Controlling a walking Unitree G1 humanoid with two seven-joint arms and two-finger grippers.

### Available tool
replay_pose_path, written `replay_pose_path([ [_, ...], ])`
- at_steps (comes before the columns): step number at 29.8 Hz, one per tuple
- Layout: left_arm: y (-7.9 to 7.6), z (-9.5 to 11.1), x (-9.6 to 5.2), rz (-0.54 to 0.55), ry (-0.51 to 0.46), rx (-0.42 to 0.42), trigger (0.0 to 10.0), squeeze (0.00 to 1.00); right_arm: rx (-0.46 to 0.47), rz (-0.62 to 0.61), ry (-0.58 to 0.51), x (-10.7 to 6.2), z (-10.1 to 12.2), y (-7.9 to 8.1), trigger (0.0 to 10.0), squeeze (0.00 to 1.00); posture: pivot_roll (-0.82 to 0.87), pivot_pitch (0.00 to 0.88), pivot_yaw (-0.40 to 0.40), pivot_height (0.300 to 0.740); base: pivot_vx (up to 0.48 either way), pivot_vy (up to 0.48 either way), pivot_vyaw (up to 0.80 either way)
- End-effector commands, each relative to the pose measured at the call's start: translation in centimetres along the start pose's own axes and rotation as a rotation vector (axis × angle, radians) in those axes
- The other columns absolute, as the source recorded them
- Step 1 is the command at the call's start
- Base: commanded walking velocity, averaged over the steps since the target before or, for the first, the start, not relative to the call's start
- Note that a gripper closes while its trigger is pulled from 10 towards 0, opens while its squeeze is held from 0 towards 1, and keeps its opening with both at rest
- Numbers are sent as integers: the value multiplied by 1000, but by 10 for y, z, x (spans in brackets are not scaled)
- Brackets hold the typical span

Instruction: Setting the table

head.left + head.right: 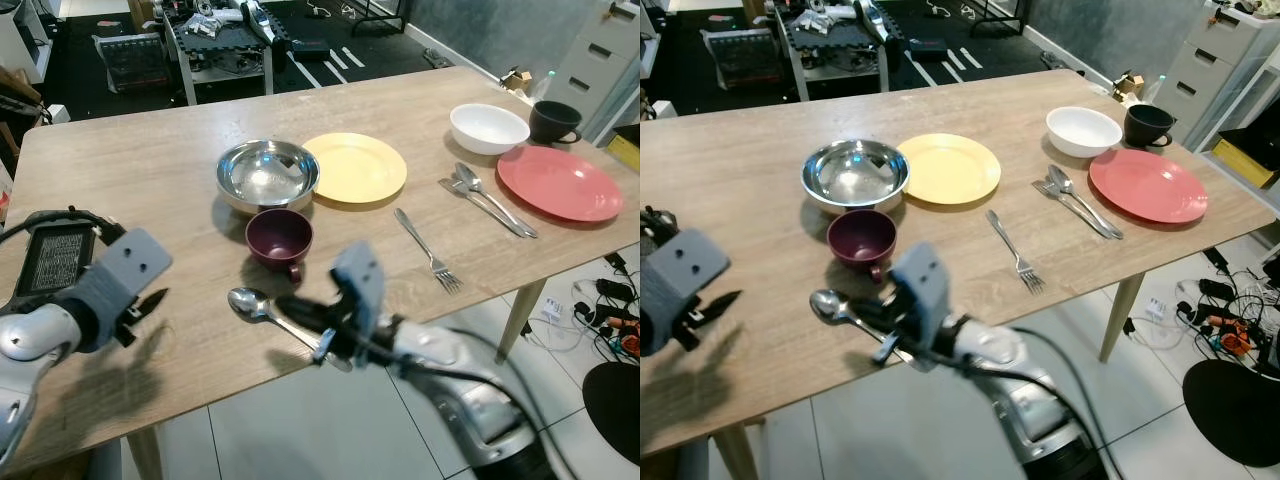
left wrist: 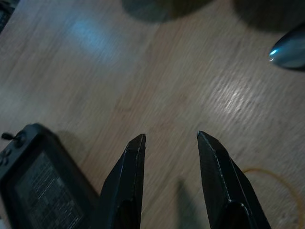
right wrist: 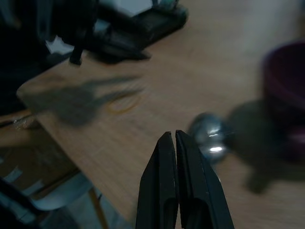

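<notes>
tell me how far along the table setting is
Done-looking: red plate has a spoon and fork beside it, white bowl and black mug behind. In hand: right gripper is shut and empty. Left: the yellow plate setting, whose fork lies apart.

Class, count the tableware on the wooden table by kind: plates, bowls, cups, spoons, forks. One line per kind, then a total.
Plates: 2
Bowls: 2
Cups: 2
Spoons: 2
Forks: 2
Total: 10
</notes>
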State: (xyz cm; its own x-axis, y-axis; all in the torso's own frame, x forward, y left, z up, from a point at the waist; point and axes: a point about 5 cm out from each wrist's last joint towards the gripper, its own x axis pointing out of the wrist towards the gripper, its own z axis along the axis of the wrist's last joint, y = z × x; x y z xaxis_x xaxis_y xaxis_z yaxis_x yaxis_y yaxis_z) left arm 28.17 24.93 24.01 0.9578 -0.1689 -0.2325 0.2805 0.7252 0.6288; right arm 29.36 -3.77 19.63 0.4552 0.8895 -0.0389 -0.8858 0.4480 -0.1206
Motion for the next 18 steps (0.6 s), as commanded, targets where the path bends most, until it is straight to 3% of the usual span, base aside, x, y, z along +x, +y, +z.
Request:
replay_pose_path([
  [1, 3, -6, -2, 15, 33, 9, 10000, 0, 19, -41, 97, 5, -19, 3, 10000, 0, 139, 193, 51, 740, 0, 0, 0],
  [2, 3, -6, -2, 16, 36, 12, 10000, 0, 13, -57, 122, 7, -23, 4, 10000, 1000, 145, 198, 46, 740, 0, 0, 0],
  [13, -1, -4, -1, 15, 26, -3, 10000, 0, 36, -219, 169, 11, -31, -14, 10000, 1000, 140, 206, 38, 740, 0, 0, 0],
  [14, -2, -4, 0, 14, 24, -4, 10000, 0, 29, -235, 163, 9, -28, -17, 10000, 631, 137, 208, 38, 740, 0, 0, 0],
  [15, -3, -4, 0, 12, 23, -7, 10000, 0, 24, -251, 153, 7, -25, -22, 10000, 0, 137, 208, 38, 740, 0, 0, 0],
  [18, -4, -4, 1, 10, 22, -11, 10000, 0, 16, -269, 150, 2, -22, -28, 10000, 0, 137, 208, 38, 740, 0, 0, 0],
])
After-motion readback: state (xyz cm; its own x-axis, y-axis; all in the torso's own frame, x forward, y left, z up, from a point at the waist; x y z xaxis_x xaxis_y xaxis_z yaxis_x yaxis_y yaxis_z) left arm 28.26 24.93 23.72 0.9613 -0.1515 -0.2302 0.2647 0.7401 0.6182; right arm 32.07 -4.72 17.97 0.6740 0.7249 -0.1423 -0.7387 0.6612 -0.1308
